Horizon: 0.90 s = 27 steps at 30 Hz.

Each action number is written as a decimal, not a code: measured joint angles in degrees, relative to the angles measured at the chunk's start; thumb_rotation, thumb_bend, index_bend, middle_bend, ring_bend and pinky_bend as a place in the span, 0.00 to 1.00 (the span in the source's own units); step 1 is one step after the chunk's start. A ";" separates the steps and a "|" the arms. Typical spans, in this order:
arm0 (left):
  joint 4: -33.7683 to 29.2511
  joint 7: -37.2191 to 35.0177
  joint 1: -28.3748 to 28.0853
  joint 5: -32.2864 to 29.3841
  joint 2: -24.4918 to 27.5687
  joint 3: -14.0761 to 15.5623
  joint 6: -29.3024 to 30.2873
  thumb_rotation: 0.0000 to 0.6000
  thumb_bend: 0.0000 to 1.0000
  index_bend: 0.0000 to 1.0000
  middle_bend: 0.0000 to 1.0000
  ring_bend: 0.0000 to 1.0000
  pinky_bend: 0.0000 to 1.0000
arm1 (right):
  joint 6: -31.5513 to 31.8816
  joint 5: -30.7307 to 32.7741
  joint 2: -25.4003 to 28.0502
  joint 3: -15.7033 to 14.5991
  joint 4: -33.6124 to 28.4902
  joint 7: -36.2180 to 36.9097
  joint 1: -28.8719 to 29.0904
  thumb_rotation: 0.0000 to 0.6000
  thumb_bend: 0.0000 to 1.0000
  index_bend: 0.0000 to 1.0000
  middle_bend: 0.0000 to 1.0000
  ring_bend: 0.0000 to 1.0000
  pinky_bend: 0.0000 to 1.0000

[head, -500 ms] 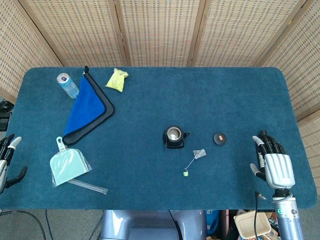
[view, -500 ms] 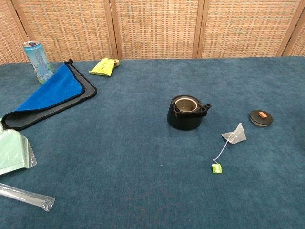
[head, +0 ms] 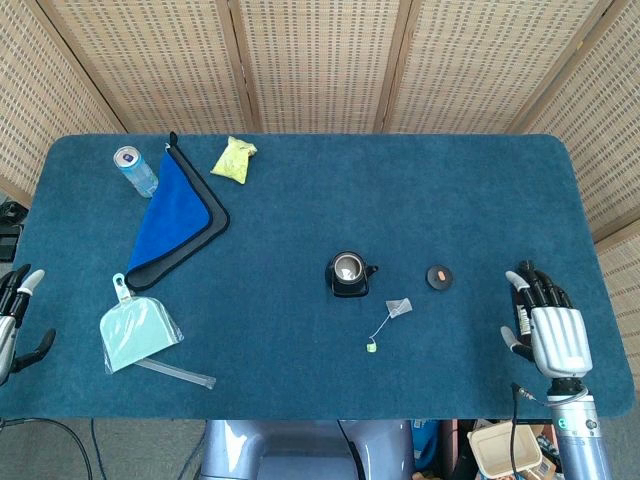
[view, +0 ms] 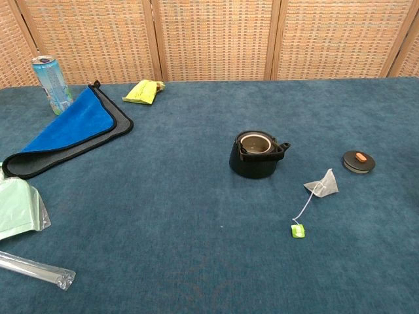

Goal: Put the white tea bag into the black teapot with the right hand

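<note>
The black teapot (head: 349, 273) (view: 257, 154) stands lidless near the table's middle. Just right and in front of it lies the white tea bag (head: 400, 307) (view: 323, 183), its string running to a green tag (head: 371, 347) (view: 298, 231). My right hand (head: 545, 324) hovers over the table's right front edge, well right of the tea bag, fingers apart and empty. At the left edge of the head view my left hand (head: 14, 320) holds nothing, fingers spread. The chest view shows neither hand.
The teapot's lid (head: 439, 276) (view: 359, 161) lies right of the pot. At the far left are a can (head: 134, 171), a blue cloth on a dark one (head: 178, 216), a yellow packet (head: 234, 159), and a pale green dustpan in clear wrap.
My right hand has stayed almost still. Everything on the table stays in place.
</note>
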 measured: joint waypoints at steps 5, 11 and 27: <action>-0.35 0.63 -0.42 -0.19 0.33 -0.19 -0.62 1.00 0.38 0.02 0.00 0.00 0.00 | -1.12 -1.70 0.77 -0.08 -0.86 1.71 0.60 1.00 0.40 0.18 0.25 0.14 0.26; -0.75 1.19 -0.87 -0.32 0.49 -0.49 -0.99 1.00 0.38 0.02 0.00 0.00 0.00 | -4.96 -5.78 2.95 -0.52 -1.96 6.65 3.06 1.00 0.40 0.18 0.37 0.25 0.34; -0.91 2.54 -1.53 -1.13 0.86 -0.81 -2.01 1.00 0.38 0.02 0.00 0.00 0.00 | -19.71 -14.73 4.27 -1.61 -3.58 16.19 14.63 1.00 0.40 0.23 0.58 0.57 0.67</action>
